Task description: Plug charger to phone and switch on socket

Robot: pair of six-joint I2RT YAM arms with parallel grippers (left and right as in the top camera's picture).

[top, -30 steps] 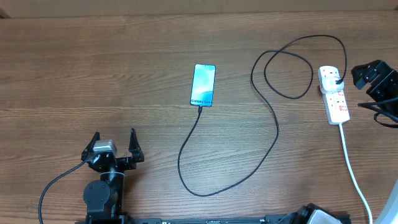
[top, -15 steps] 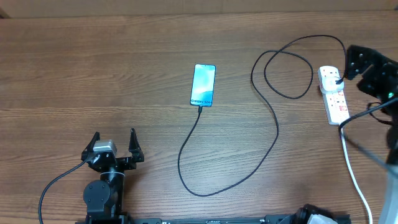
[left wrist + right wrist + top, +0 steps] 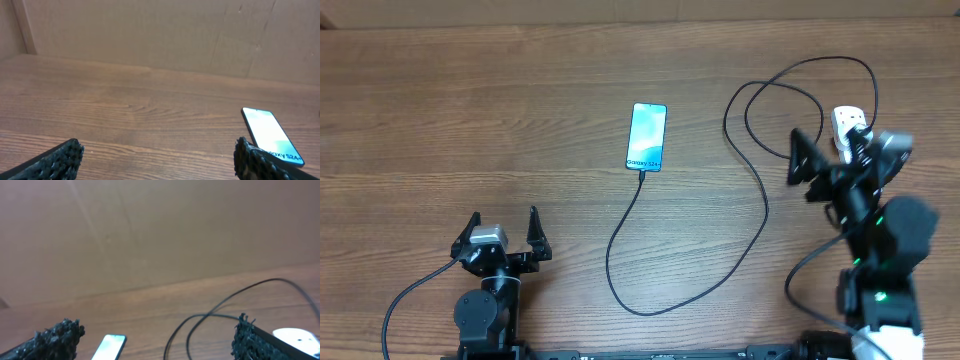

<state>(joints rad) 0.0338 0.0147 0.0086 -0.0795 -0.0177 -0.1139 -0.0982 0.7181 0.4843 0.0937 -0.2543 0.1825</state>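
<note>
The phone (image 3: 647, 137) lies at the table's middle with its light-blue screen up. It also shows in the left wrist view (image 3: 270, 133) and the right wrist view (image 3: 108, 347). The black charger cable (image 3: 760, 200) runs from the phone's near end, loops right, and reaches the white socket (image 3: 847, 124), mostly hidden under my right arm. My left gripper (image 3: 502, 232) is open and empty near the front left edge. My right gripper (image 3: 830, 150) is open and empty, held above the table just beside the socket. The cable's loop shows in the right wrist view (image 3: 210, 320).
A brown cardboard wall (image 3: 150, 35) stands behind the table's far edge. The socket's thick white cord is hidden under my right arm.
My right arm has swung in from the far right edge toward the middle and now covers most of the socket. The left arm, phone and cable have not moved.
</note>
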